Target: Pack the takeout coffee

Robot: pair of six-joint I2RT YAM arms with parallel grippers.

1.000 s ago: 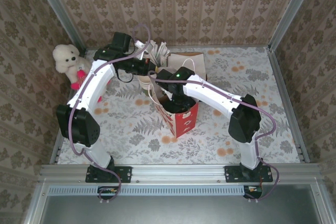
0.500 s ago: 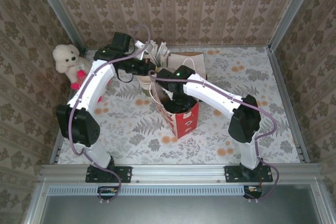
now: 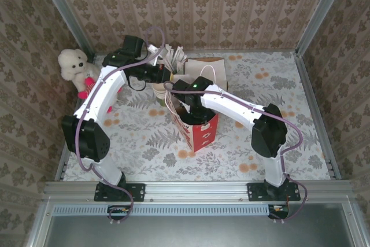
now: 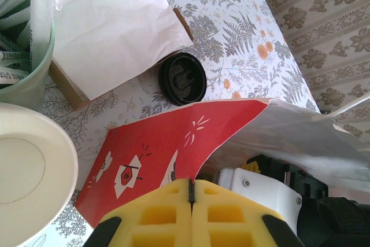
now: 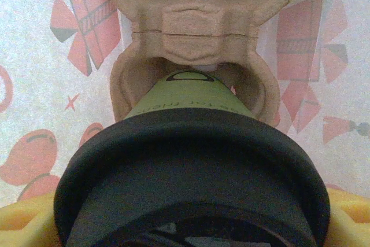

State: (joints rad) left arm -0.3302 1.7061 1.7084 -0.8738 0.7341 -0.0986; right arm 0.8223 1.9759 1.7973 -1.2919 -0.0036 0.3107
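A flower-printed tablecloth [image 3: 277, 85] covered the table, which was closed in by patterned wallpaper. A white teddy bear [image 3: 74, 65] sat at the far left corner. Near the middle stood a red paper bag [image 3: 201, 134], open at the top, with the right arm plunged into it.

In the right wrist view we saw the right gripper [image 5: 186, 232] clasping the takeout coffee [image 5: 191, 154] by its black top. One yellow finger [image 5: 23, 224] showed at each lower corner. The cup was inside the bag, its green foot at a pocket of a brown pulp cup carrier [image 5: 196, 27]. We could not tell whether the foot rested in the pocket.

The left gripper [image 4: 191, 188] stood at the bag's rim with its yellow pads pressed together. We could not tell whether they pinched the paper.

On the cloth near the bag lay a flat black lid [image 4: 182, 78], a white paper sheet [image 4: 115, 27], a cream-lined cup [image 4: 29, 160] and a pale green pot [image 4: 34, 79] of sachets.
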